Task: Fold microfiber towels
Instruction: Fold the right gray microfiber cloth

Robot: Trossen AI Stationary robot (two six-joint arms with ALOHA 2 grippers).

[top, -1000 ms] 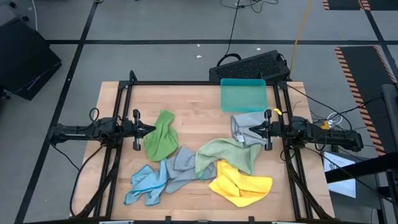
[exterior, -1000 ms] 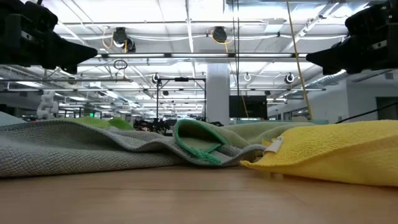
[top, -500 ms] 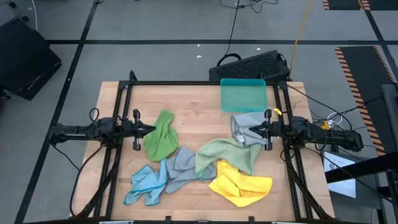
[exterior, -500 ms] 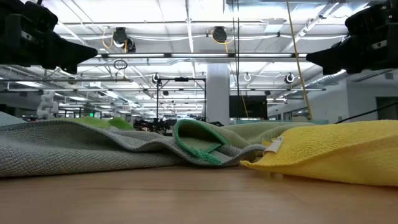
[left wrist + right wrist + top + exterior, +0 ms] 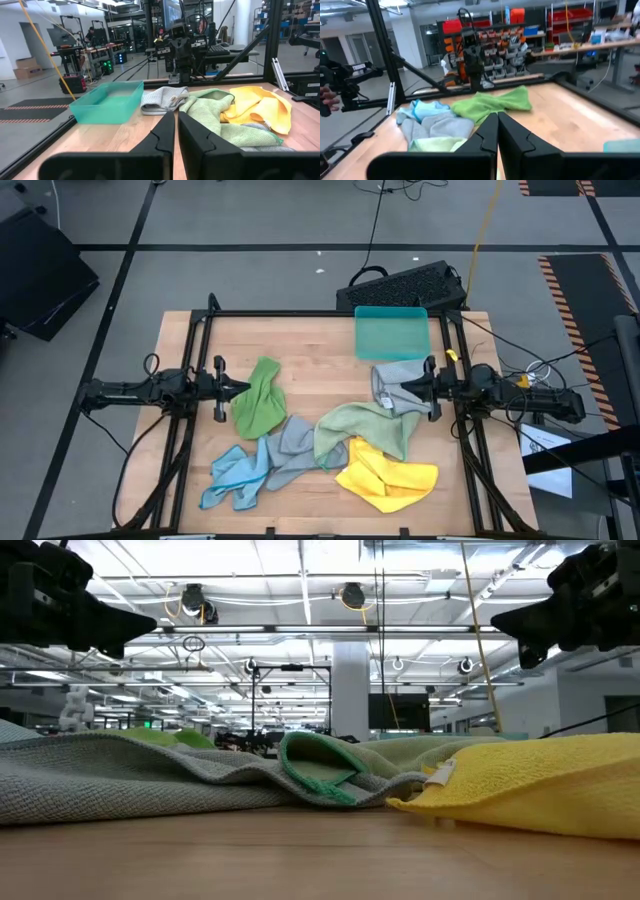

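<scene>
Several microfiber towels lie crumpled on the wooden table [image 5: 310,345]: a bright green towel [image 5: 258,398], a grey towel [image 5: 290,445], a light blue towel [image 5: 233,476], a pale green towel [image 5: 365,428], a yellow towel [image 5: 388,476], and a second grey towel [image 5: 395,378] beside the tray. My left gripper [image 5: 243,388] is shut, level, above the table next to the bright green towel. My right gripper [image 5: 403,389] is shut, level, over the second grey towel. In the low view, both grippers hang well above the cloths. Neither holds anything.
A teal plastic tray [image 5: 391,332] stands at the far right of the table. A black frame [image 5: 320,312] runs along the table's far edge and down both sides. Bare wood lies at the far left and middle, between the tray and the bright green towel.
My right gripper has rolled about its own pointing line and risen a little, still shut. My left arm and all the towels have kept still.
</scene>
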